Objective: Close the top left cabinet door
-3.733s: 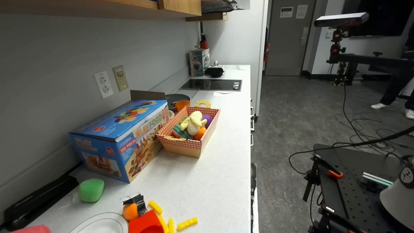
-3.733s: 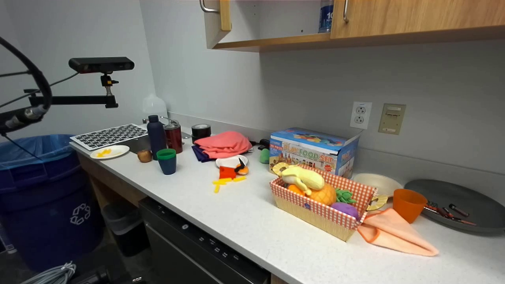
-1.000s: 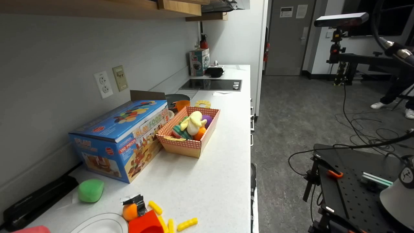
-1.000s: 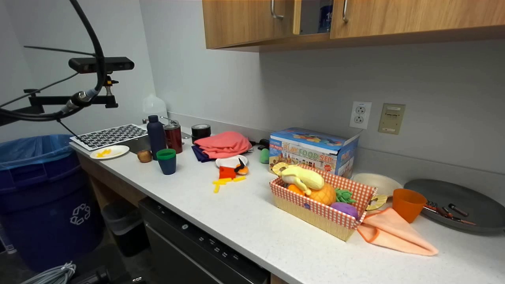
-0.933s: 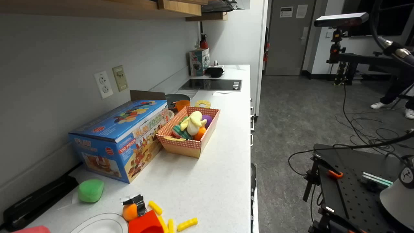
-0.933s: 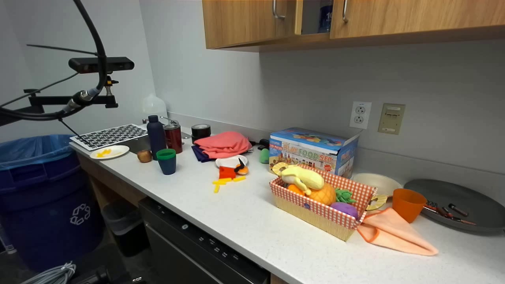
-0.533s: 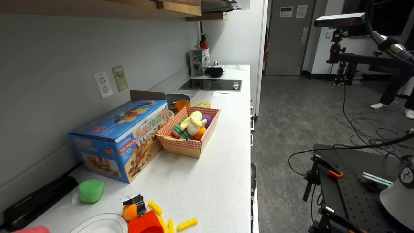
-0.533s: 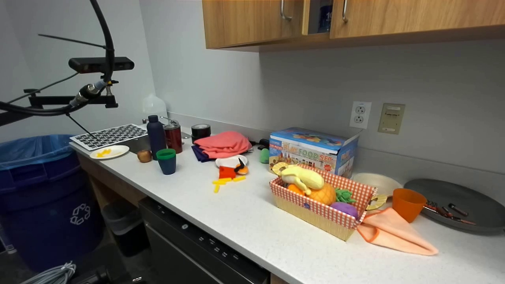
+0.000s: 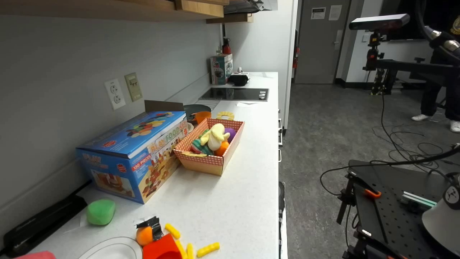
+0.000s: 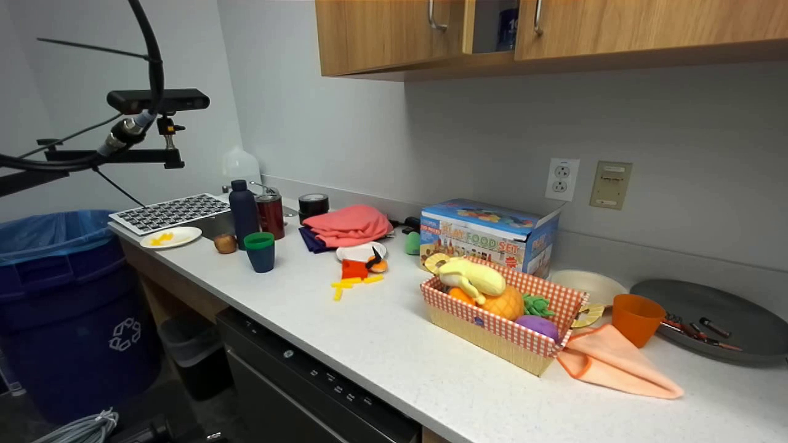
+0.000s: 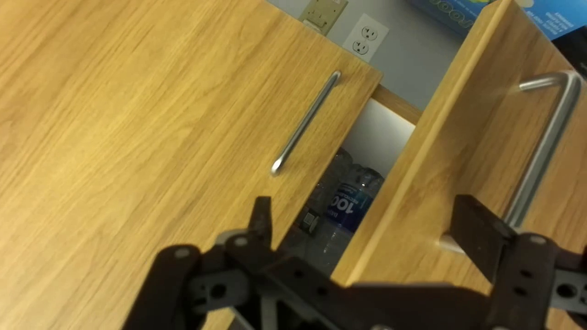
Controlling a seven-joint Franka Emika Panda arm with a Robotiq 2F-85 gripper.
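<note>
Gripper [image 11: 367, 220]: 2 fingers spread wide, clamped on nothing that the wrist view shows.
Handle [image 11: 543, 151]: metal bar; in the wrist view 1 finger overlaps its lowest end, and whether the 2 touch cannot be told.
Left door [image 11: 440, 197]: the task's thing, carrying that handle on the upper cabinet [image 10: 468, 69]; it stands ajar, angled outward.
Done: by its angle, the greater part of the swing looks covered; the right door [image 11: 151, 137] beside it lies flush.
Left to do: a last stretch until the left door lies flush too; a push on its face should serve, with no grasp needed.
Gap: at least 2 clear bottles [image 11: 348, 201] show through it; they seem to sit inside, probably no obstacle, though depth is hard to judge.
Wrist view only: the gripper, and nearly the full length of the handle.
Cable [image 10: 123, 135]: seen in an exterior view, without the gripper; the left door [image 10: 385, 37] is cropped at the top there, but its gap is plain.
Arm's base [image 9: 445, 223]: seen in an exterior view where the cabinet shows mostly from below, so the gap cannot be read.
Counter [image 9: 248, 201]: in both exterior views, below the doors, bearing the play-food box [image 10: 468, 234] and basket [image 10: 480, 335].
</note>
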